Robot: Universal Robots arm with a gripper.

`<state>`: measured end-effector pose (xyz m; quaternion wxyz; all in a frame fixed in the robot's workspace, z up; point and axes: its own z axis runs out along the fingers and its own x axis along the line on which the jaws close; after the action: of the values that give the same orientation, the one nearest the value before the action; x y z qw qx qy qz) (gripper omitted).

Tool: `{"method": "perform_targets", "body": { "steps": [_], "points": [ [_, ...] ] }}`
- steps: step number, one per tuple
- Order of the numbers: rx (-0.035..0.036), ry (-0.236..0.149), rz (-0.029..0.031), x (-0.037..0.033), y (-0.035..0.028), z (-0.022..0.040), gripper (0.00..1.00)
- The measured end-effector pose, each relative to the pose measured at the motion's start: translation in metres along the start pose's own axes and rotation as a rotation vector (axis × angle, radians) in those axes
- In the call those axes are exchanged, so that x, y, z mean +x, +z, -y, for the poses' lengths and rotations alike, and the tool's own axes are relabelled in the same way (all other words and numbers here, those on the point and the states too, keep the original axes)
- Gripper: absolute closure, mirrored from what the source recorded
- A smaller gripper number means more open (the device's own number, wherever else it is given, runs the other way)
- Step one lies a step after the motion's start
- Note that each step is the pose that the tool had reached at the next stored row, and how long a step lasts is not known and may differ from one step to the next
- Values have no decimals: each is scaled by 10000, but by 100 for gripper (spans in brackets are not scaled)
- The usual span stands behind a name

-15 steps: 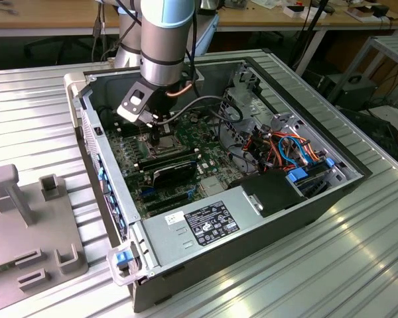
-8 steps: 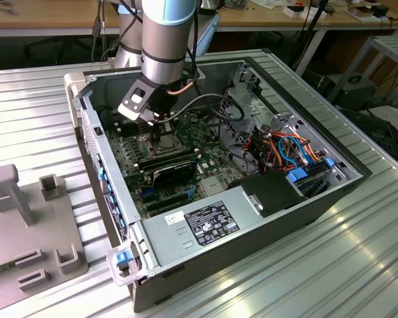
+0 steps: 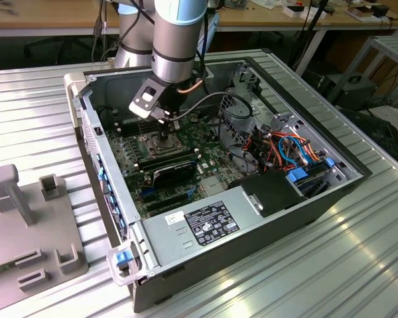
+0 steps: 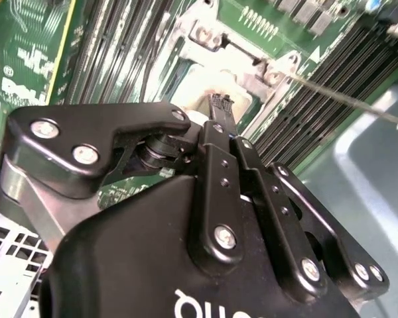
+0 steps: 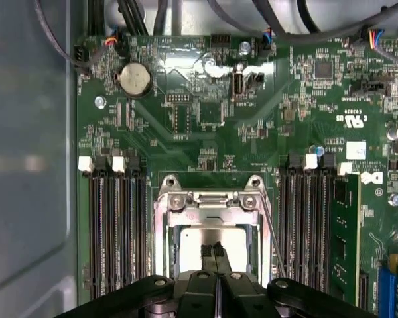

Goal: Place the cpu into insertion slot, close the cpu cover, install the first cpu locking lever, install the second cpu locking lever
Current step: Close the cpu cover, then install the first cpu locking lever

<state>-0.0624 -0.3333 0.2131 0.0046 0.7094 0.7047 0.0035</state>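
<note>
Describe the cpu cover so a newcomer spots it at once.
In the open computer case, look at the green motherboard. Between its two banks of long black memory slots lies the cpu cover: a silvery square metal frame, the only shiny windowed plate there, with the grey cpu showing through.

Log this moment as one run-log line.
gripper: shut, tips at cpu centre | cpu cover: down around cpu | locking lever: one rod raised off the board

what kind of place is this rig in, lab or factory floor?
Probably a robotics lab bench, not a production line: an open desktop computer case sits on a ribbed aluminium table, with wooden workbenches and loose cables behind.
</note>
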Motion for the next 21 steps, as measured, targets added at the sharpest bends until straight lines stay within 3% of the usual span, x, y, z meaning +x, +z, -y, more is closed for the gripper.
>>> {"method": "perform_targets", "body": {
  "steps": [1,3,14,16,21],
  "points": [
    [0,1,0,0,0,0,89],
    [0,-1,-1,1,2,-124,89],
    [1,-2,0,2,-10,-131,89],
    [0,-4,0,4,-44,-131,89],
    [21,-89,-2,13,-204,-133,89]
  ]
}}
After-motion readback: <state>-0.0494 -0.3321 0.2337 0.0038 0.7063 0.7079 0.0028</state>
